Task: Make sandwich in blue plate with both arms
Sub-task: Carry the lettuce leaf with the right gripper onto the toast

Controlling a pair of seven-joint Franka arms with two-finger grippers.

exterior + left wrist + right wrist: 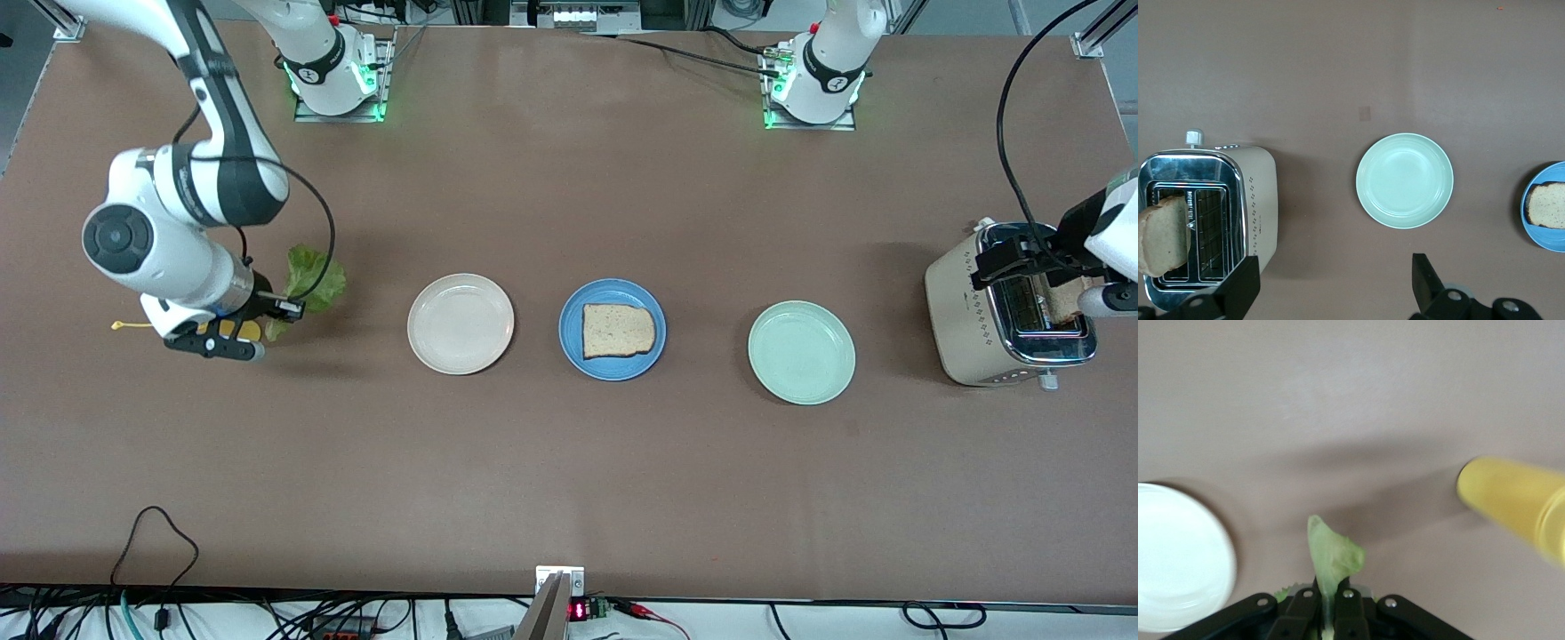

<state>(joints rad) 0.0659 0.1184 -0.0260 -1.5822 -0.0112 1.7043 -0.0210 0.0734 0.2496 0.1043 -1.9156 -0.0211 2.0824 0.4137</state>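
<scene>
Risk, lettuce: thin pinch on a floppy lettuce leaf (313, 277); likely to slip or tear loose on the carry toward the blue plate (612, 330), the ruffled edge hanging free and catching air.
Risk, landing: leaf could drape off the bread slice (619, 331) or over the rim if released off-centre; cream-white plate (460, 323) lying between pickup spot and target, an easy wrong stop.
Risk, toaster: second slice (1165, 235) leaning out of the toaster (1009, 316) slot, partly outside; could tip or jam against the wire guide under a skewed grab.
Risk, clutter: yellow object (1515, 507) lying on the worktop (569, 480) just beside the pickup spot; could be nudged on lift-off.
Right gripper (289, 308): at the right arm's end of the worktop, raised, jaws closed on the lettuce leaf.
Lettuce and jaws: stem end clamped between the jaws, seen in the right wrist view as a pale green tongue (1331, 560) poking out past the fingertips; most of the leaf spread outside the grip.
Left gripper (1331, 287): over the toaster at the left arm's end, jaws spread wide, holding nothing.
Second slice and jaws: off toward one finger, not between the two.
Pale green plate (801, 352): bare, between blue plate and toaster.
Sandwich so far: one slice flat on the blue plate, mid-worktop, well apart from both grippers.
</scene>
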